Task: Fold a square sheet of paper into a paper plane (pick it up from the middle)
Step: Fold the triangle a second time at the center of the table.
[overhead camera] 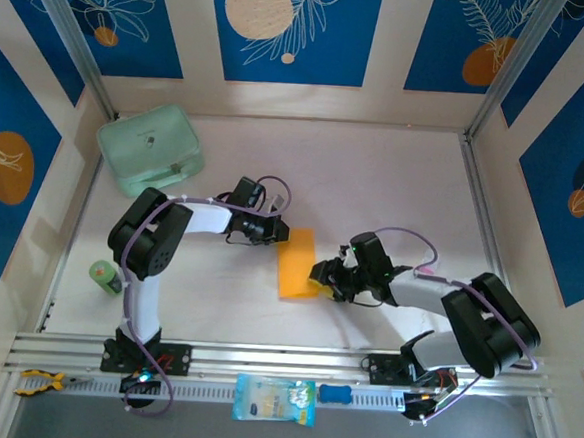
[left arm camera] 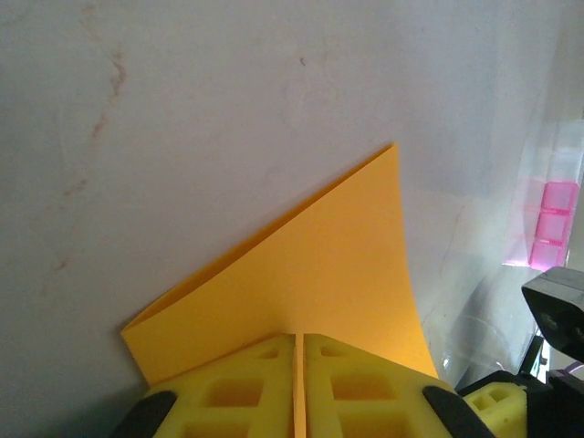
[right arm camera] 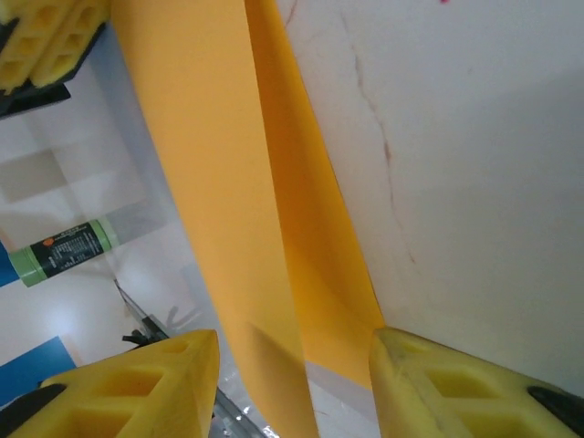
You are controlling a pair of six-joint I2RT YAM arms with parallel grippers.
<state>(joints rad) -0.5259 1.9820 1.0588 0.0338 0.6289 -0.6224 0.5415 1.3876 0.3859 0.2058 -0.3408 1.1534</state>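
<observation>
Top external: reaching inward, left gripper (overhead camera: 277,229) pinches paper (overhead camera: 297,262), right gripper (overhead camera: 321,277) gapes around it.

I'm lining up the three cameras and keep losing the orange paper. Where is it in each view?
Top external: the square sheet of paper lies at centre, between the two grippers.
Left wrist: the paper sits lower centre, folded, rising from the fingers.
Right wrist: the paper is a folded band running top to bottom, between the open right gripper fingers.
Shared landmark: the left gripper, shut on the paper's edge.
</observation>
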